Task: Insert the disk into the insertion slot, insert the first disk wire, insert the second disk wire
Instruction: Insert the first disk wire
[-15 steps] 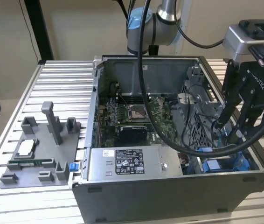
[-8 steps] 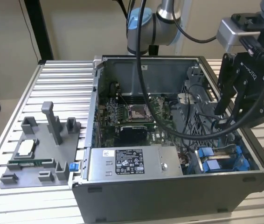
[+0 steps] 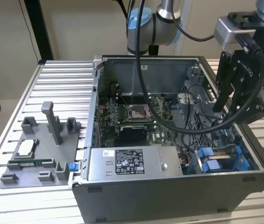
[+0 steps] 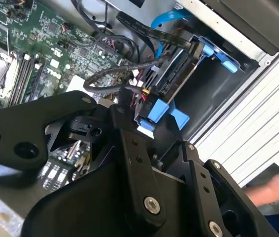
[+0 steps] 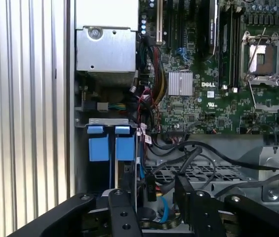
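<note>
end effector [image 3: 227, 114] — above insertion slot [image 3: 218, 159]

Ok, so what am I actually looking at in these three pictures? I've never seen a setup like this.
This is a robot arm working inside an open dark grey metal computer case, which stands on a ribbed aluminium table. The exterior view looks on from off the arm. Both wrist views come from cameras on the arm and look into the case. The black end effector, its grasping part, hangs near the grey metal drive bay with bright blue plastic rails. Beside the case lies a flat grey plastic tray holding small computer parts. Whether the end effector holds anything, I cannot tell.
</note>
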